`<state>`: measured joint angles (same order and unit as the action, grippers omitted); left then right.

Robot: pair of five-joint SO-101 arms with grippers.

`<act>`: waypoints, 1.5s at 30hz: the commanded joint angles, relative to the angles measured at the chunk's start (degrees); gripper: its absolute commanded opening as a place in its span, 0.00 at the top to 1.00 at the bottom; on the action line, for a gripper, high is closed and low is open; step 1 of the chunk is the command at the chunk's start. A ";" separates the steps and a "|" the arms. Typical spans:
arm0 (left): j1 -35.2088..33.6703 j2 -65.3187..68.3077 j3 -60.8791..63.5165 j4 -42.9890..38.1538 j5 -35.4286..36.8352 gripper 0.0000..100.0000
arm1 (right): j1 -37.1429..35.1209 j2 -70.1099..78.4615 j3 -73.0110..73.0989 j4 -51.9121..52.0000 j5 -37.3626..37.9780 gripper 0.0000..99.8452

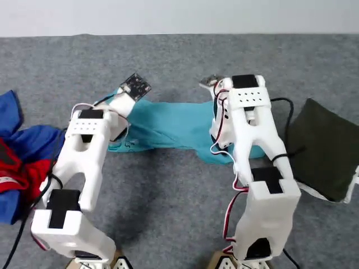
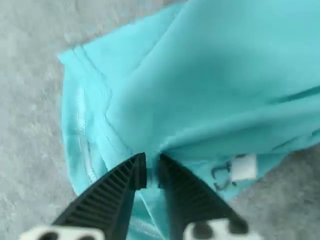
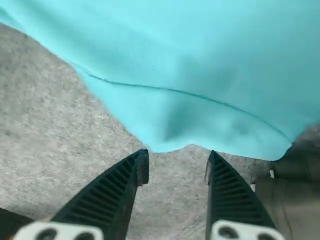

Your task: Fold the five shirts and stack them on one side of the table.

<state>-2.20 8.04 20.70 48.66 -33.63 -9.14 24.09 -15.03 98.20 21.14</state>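
Observation:
A teal shirt (image 1: 174, 126) lies spread across the middle of the grey table, between my two arms. My left gripper (image 2: 152, 171) is shut on a raised fold of the teal shirt (image 2: 210, 85), close to its white neck label (image 2: 243, 167). My right gripper (image 3: 175, 167) is open just above the table. The rounded edge of the teal shirt (image 3: 200, 75) lies right in front of its fingertips, not between them. A folded dark green shirt (image 1: 321, 147) rests at the right side of the table.
A loose heap of blue and red shirts (image 1: 19, 159) sits at the left edge. The dark green shirt's corner (image 3: 292, 195) lies close beside my right gripper. Bare grey table (image 1: 168, 196) stretches between the arm bases.

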 commanded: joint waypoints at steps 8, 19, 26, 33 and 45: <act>3.16 -13.54 -16.48 26.29 -0.88 1.00 | -0.57 2.59 -0.35 -0.40 -0.09 0.81; 1.85 -18.46 -18.42 51.78 -9.85 1.00 | -0.40 2.77 -0.35 -0.40 0.35 0.95; 1.49 -15.03 -17.98 45.19 -9.23 1.00 | -0.40 2.77 -0.35 0.04 1.93 0.95; 4.92 -9.32 -26.86 48.00 -4.22 1.00 | -0.31 2.59 -0.35 0.22 1.93 0.95; 3.08 -26.29 -42.24 52.04 -2.81 1.00 | 3.12 2.33 -0.44 -0.31 2.02 0.95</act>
<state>1.23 -11.47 -19.21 99.12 -37.14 -7.74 27.25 -15.03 98.02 22.55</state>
